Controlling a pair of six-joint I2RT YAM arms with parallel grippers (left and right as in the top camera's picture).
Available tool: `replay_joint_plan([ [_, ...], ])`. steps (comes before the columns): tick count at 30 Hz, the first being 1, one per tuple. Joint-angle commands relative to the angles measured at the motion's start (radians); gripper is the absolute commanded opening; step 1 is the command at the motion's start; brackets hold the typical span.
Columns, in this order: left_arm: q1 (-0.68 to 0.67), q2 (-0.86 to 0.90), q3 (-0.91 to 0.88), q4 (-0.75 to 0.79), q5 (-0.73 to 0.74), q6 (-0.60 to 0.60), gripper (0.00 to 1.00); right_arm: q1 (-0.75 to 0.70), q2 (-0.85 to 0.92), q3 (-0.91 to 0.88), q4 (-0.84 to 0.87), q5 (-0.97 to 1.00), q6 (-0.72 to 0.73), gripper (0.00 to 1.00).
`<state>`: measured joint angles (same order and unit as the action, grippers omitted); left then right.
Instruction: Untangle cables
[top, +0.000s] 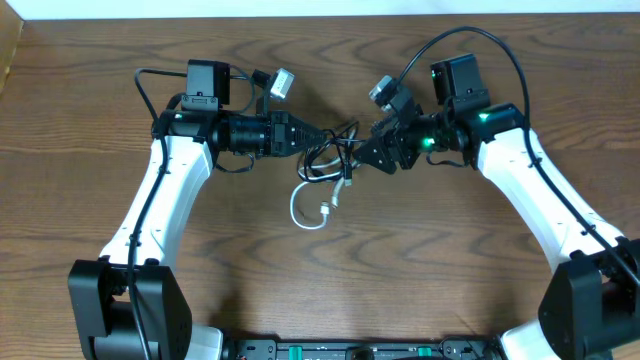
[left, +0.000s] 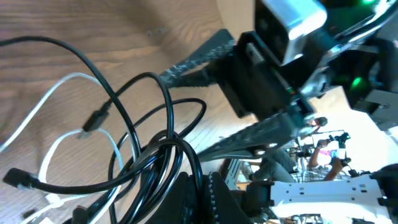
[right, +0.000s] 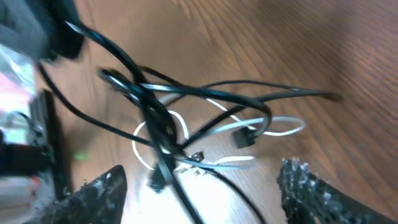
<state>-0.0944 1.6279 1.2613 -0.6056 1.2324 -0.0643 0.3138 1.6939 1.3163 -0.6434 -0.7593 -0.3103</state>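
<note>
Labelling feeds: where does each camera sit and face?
Overhead: above the table, looking straight down; both arms, left gripper and right gripper show.
Left wrist: on the left arm, facing the cables and right gripper; own fingers at bottom.
Right wrist: facing cables, tabletop; own spread fingers at bottom corners.
Shared: all see the cables.

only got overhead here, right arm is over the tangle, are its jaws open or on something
Observer: Open. In the right wrist view the right gripper has its jaws wide apart, one at each bottom corner, with the thin black cables passing loose between them.
Operator: and the left one, does it have any
Observer: It looks so. In the left wrist view the black loops gather into one bundle running down into the left gripper, whose jaws stand close together.
Operator: any loose ends
Observer: Yes. A small black plug end lies free over the thin white cable, between the right jaws.
</note>
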Motion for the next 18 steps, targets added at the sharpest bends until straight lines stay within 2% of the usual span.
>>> replay_joint_plan([
  [1,-0.001,-0.003,0.017,-0.005,0.047,-0.023,0.07,0.015,0.014,0.008,-0.007,0.031,-0.128,0.77],
  [7,-0.001,-0.003,0.017,-0.031,0.047,-0.023,0.07,0.050,0.014,0.008,-0.015,0.049,-0.150,0.74],
  [18,-0.001,-0.003,0.017,-0.030,0.047,-0.023,0.07,0.075,0.014,0.008,-0.050,0.128,-0.150,0.61],
])
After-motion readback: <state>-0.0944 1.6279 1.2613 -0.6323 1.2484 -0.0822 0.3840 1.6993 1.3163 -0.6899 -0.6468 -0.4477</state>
